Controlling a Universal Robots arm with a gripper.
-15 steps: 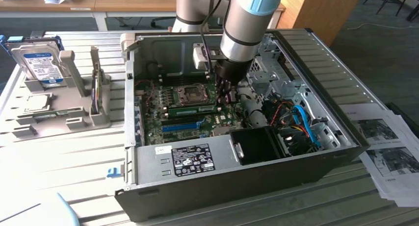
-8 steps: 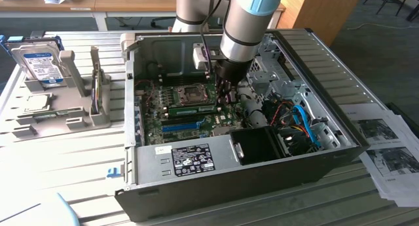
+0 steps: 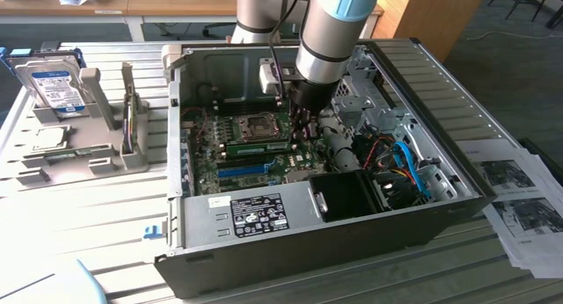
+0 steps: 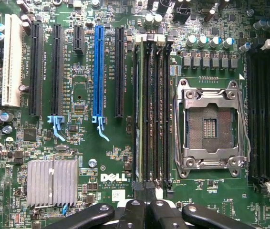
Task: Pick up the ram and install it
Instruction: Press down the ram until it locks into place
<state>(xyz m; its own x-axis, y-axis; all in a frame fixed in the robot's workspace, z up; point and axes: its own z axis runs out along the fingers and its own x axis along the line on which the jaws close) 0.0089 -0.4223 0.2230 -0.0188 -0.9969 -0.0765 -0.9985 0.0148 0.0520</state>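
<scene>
The ram (image 3: 260, 146) is a thin green stick lying along a slot on the motherboard inside the open computer case (image 3: 457, 179). In the wrist view the ram (image 4: 137, 114) shows edge-on in the outermost of the black memory slots (image 4: 154, 114), beside the CPU socket (image 4: 210, 125). My gripper (image 3: 304, 134) hangs inside the case, just above the board and close to one end of the ram. The fingers (image 4: 131, 215) meet in the middle, so the gripper (image 4: 146, 213) is shut with nothing between them.
A bright blue expansion slot (image 4: 98, 71) and black slots run parallel to the ram, with a grey heatsink (image 4: 52, 182) nearby. Cables (image 3: 409, 165) and a black fan housing (image 3: 347, 193) crowd the case. A hard drive (image 3: 55, 86) stands in a grey holder; papers (image 3: 519, 198) lie outside.
</scene>
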